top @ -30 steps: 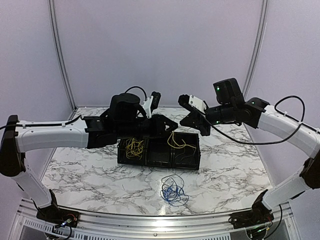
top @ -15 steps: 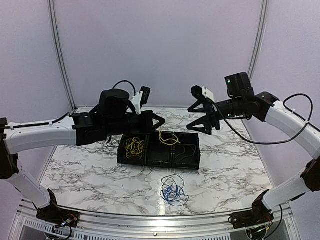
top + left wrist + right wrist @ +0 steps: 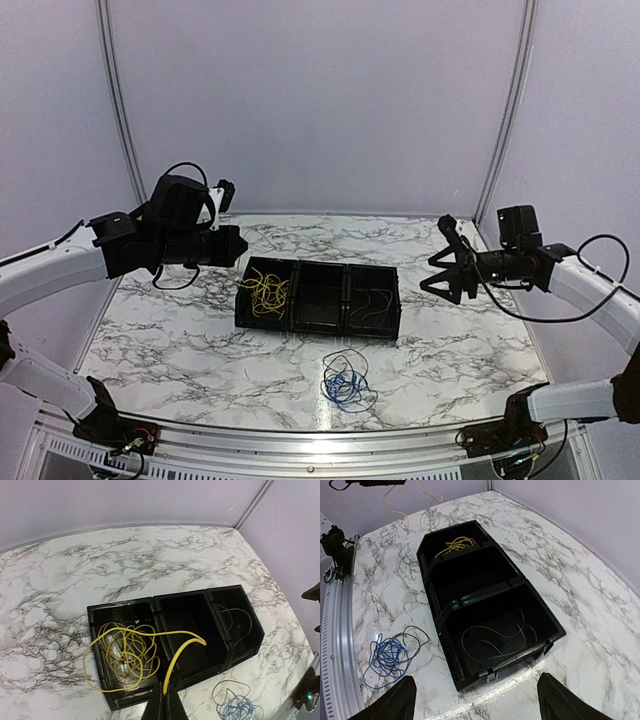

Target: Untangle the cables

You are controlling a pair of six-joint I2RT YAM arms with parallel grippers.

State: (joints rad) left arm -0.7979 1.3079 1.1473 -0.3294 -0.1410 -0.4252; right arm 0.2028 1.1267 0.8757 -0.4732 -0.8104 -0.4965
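The left gripper (image 3: 164, 706) is pinched tight on one thin yellow wire (image 3: 186, 642), left of the black plastic tray with three boxes (image 3: 320, 326), and that wire loops over the heap of yellow wires (image 3: 125, 656) in its left box. The right gripper (image 3: 432, 274) (off to the tray's right) is spread wide, holding nothing. A knot of blue wires (image 3: 346, 384) lies on the white marble table (image 3: 170, 350), just on the near side of the tray.

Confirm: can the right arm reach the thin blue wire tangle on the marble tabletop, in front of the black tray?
Probably yes. The right gripper hangs open and empty beside the black tray; the thin blue wire tangle lies uncovered on the marble tabletop.
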